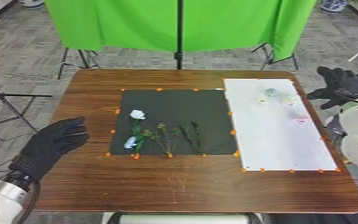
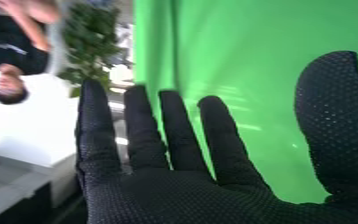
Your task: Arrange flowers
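Observation:
In the head view my left hand (image 1: 49, 146) is over the table's left edge, fingers straight, holding nothing. My right hand (image 1: 340, 86) is beyond the table's right edge, beside the white sheet. Seen from the right wrist, that right hand (image 2: 175, 200) has its fingers straight and thumb apart, with nothing in it. On the black mat lie a white flower (image 1: 137, 114), a light blue flower (image 1: 130, 142) and green stems (image 1: 164, 137). Several small pale and pinkish flowers, among them a bluish one (image 1: 270, 92) and a pink one (image 1: 302, 119), are on the white sheet.
The black mat (image 1: 180, 102) and white sheet (image 1: 278, 145) lie side by side on the brown table (image 1: 175, 185), with orange markers along their edges. A green cloth (image 1: 122, 25) hangs on a stand behind the table. A black tripod (image 1: 11, 95) stands on the left.

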Controlling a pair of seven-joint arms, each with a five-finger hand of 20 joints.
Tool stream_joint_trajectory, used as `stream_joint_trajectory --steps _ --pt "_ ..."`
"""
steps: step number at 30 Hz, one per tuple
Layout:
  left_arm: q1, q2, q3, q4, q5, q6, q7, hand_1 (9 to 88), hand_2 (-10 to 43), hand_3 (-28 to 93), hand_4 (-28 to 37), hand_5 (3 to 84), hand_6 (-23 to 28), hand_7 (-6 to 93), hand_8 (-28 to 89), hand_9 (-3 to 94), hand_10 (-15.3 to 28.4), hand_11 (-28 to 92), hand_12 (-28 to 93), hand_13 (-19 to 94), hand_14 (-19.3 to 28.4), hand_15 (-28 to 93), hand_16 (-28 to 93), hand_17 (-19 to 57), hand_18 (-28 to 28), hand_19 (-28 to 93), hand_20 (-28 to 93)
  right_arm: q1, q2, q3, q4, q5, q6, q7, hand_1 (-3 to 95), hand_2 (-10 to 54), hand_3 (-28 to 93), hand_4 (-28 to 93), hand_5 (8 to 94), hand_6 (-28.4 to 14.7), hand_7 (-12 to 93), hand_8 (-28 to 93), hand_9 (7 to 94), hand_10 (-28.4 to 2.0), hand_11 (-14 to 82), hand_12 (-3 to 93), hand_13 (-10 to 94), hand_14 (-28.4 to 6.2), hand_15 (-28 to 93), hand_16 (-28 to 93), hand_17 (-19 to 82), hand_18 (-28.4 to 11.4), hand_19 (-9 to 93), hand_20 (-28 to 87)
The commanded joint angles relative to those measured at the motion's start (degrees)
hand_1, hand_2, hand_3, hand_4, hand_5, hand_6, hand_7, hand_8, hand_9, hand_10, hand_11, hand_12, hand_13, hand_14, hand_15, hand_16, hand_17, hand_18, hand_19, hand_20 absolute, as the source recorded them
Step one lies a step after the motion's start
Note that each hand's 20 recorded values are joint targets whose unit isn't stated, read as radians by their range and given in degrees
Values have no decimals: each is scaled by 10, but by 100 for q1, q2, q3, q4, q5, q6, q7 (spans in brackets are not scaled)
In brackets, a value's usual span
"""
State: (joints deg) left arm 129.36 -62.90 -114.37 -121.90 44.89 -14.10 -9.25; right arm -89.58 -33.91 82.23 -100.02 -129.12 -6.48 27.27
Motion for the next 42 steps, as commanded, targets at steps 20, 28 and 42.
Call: stream_joint_trajectory --steps 20,28,42 --pt "153 -155 4 -54 36 45 -48 251 16 754 -283 318 58 321 -158 259 141 391 137 193 163 554 -65 -95 230 556 87 -470 -293 -514 593 -331 571 -644 270 -95 898 -283 320 -46 264 -173 385 -90 331 192 489 -49 469 140 151 -187 609 183" --pt "181 -134 -10 -71 22 59 -29 250 16 755 -283 318 58 321 -157 260 142 390 136 193 162 554 -65 -95 230 556 88 -470 -346 -567 691 -311 575 -945 437 -79 804 -283 558 28 379 -161 742 -47 211 370 731 -12 453 288 292 -150 714 251" --pt "101 -24 -182 -43 19 42 -16 251 16 754 -283 319 58 321 -158 260 142 392 136 193 162 553 -65 -95 230 556 88 440 -740 -1513 -98 -58 1657 -1847 479 -93 837 -283 757 18 385 -90 906 -38 206 384 856 -19 484 261 379 -145 765 312"
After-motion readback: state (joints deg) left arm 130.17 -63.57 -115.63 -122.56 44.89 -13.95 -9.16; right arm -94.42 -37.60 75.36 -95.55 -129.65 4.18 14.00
